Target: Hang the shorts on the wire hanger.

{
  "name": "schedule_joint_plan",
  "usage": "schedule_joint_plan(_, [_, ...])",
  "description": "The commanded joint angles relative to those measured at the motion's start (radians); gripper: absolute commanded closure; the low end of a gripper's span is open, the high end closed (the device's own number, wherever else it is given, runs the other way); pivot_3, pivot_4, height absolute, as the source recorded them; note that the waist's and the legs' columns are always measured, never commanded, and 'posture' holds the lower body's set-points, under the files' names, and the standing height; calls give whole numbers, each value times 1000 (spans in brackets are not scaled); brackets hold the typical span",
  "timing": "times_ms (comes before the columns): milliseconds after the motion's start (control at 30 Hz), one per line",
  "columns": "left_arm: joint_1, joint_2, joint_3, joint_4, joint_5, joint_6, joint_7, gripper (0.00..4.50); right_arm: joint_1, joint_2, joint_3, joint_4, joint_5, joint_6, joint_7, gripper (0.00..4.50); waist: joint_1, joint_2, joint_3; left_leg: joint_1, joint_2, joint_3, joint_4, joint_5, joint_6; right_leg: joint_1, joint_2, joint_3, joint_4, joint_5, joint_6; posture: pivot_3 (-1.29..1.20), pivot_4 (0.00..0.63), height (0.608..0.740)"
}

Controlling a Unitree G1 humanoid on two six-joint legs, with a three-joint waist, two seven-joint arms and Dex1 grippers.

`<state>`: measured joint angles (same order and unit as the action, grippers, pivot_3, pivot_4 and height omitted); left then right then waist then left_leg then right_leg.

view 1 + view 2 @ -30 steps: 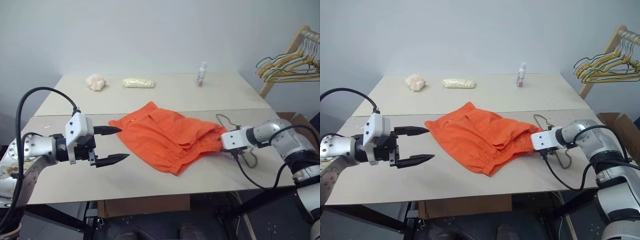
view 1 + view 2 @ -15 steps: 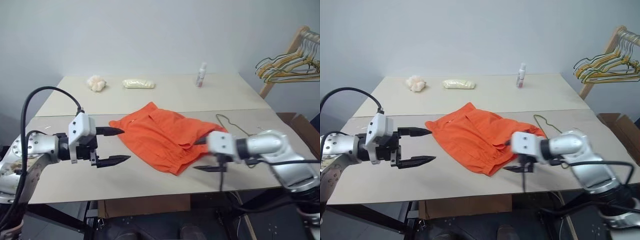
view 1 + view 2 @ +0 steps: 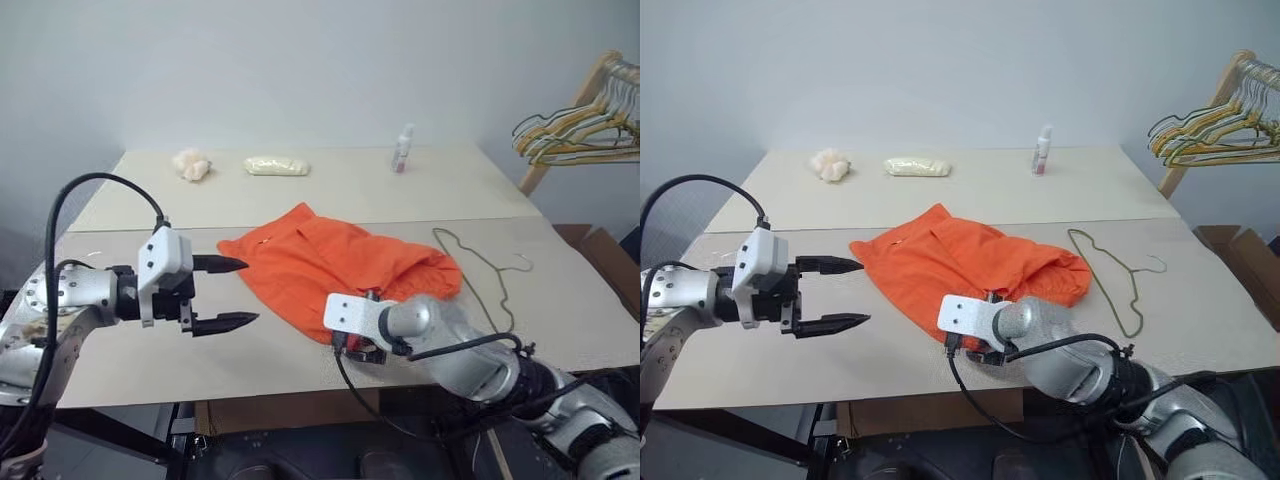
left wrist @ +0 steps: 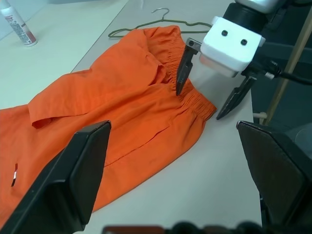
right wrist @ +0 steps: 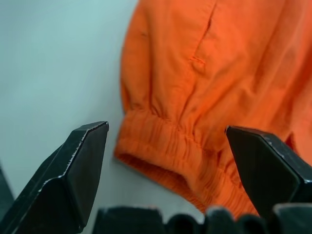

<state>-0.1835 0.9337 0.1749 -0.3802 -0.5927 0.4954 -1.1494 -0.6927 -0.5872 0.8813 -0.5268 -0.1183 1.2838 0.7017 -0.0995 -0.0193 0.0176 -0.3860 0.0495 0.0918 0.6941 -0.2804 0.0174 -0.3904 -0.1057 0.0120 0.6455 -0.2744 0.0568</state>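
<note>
Beige table seen mid-frame against grey wall; shorts centre, wire hanger right; left gripper and right gripper spread wide, nothing held.

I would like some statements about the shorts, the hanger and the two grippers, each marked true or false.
1. The shorts lie on the table. True.
2. The wire hanger is threaded through the shorts. False: it lies on the table beside them.
3. The right gripper is open over the elastic waistband. True.
4. The left gripper holds the shorts. False: it is open, apart from them.
</note>
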Motion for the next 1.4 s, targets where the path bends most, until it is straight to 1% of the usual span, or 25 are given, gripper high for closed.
schedule_joint_plan(33, [-1,3,18,-27,-8,-8,7,0,-35,47,57,22,-29,54,-66,591,0,0,0,0,0,0,0,0,0,0,0,0,0,0,0,-99,5,740])
schedule_joint_plan(67, [2,3,19,-29,-8,-8,8,0,-42,49,76,31,-33,57,-75,852,0,0,0,0,0,0,0,0,0,0,0,0,0,0,0,-100,5,740])
schedule_joint_plan(167, [2,3,19,-29,-8,-9,9,0,-57,61,106,66,-35,59,-95,1963,0,-1,0,1,0,0,0,0,0,1,0,0,0,0,0,-102,4,740])
schedule_joint_plan(233, [-2,2,15,-28,-7,-9,11,0,-65,66,120,91,-35,54,-106,2613,0,-1,0,1,0,-1,0,0,0,1,0,-1,0,0,0,-101,3,740])
schedule_joint_plan(367, [-10,1,11,-26,-6,-8,13,0,-80,51,158,121,-44,36,-119,3986,0,-1,-1,1,0,-1,0,0,0,1,0,-1,0,0,0,-101,3,740])
schedule_joint_plan(400, [-13,1,9,-24,-5,-8,13,0,-83,44,164,130,-47,25,-118,4291,0,-1,-1,1,0,-1,0,0,0,1,0,-1,0,0,0,-100,3,740])
schedule_joint_plan(433, [-15,1,8,-22,-4,-8,13,0,-85,36,169,138,-51,14,-119,4472,1,-1,-1,1,0,-1,0,0,0,1,0,-1,0,0,0,-99,3,740])
schedule_joint_plan(533, [-22,2,3,-20,1,-10,14,0,-93,-6,184,159,-70,-43,-112,4472,2,-1,-1,1,0,-1,0,0,0,2,0,-1,0,0,0,-96,2,740])
schedule_joint_plan(600, [-27,3,-9,-17,17,-22,12,0,-86,-66,179,170,-101,-178,-99,4472,3,-1,-1,1,0,-1,0,0,0,2,0,-1,-1,0,0,-92,3,740])
schedule_joint_plan(633, [-30,6,-21,-13,35,-34,10,0,-73,-106,161,175,-110,-296,-87,4472,4,-1,-1,1,0,-1,0,0,0,2,0,-1,-1,0,0,-92,3,740])
schedule_joint_plan(700, [-38,13,-50,9,93,-77,6,0,-38,-194,101,197,-110,-597,-68,4472,5,-1,-1,0,-1,0,0,0,0,2,0,-2,-2,0,0,-93,0,740])
schedule_joint_plan(800, [-54,37,-107,74,227,-163,19,0,26,-337,-9,240,-64,-1054,-8,4472,2,-1,0,0,-1,1,-1,0,0,1,0,-2,-3,0,0,-99,0,740])
schedule_joint_plan(933, [-93,67,-203,241,433,-384,17,0,137,-476,-173,286,33,-1422,95,4472,-3,-1,0,1,-1,4,-1,0,0,2,0,-2,-3,0,0,-110,0,740])
schedule_joint_plan(1000, [-122,59,-239,304,488,-458,14,0,181,-505,-233,309,58,-1526,142,4472,-1,-1,0,1,0,4,-1,0,0,2,0,-2,-3,0,0,-117,0,740])
schedule_joint_plan(1067, [-163,32,-279,362,532,-505,17,0,220,-518,-287,318,81,-1569,180,4472,1,-1,0,1,0,5,-1,0,0,2,0,-2,-3,0,0,-126,0,740])
schedule_joint_plan(1267, [-258,-35,-391,522,661,-675,17,0,283,-476,-389,322,75,-1582,232,4472,0,-1,0,1,0,6,0,0,0,2,0,-1,-2,0,0,-154,0,740])
schedule_joint_plan(1400, [-303,-43,-468,625,757,-798,-1,0,303,-453,-436,324,56,-1570,254,4472,-4,-1,0,1,0,7,0,0,1,2,0,-1,-2,0,0,-179,0,740])
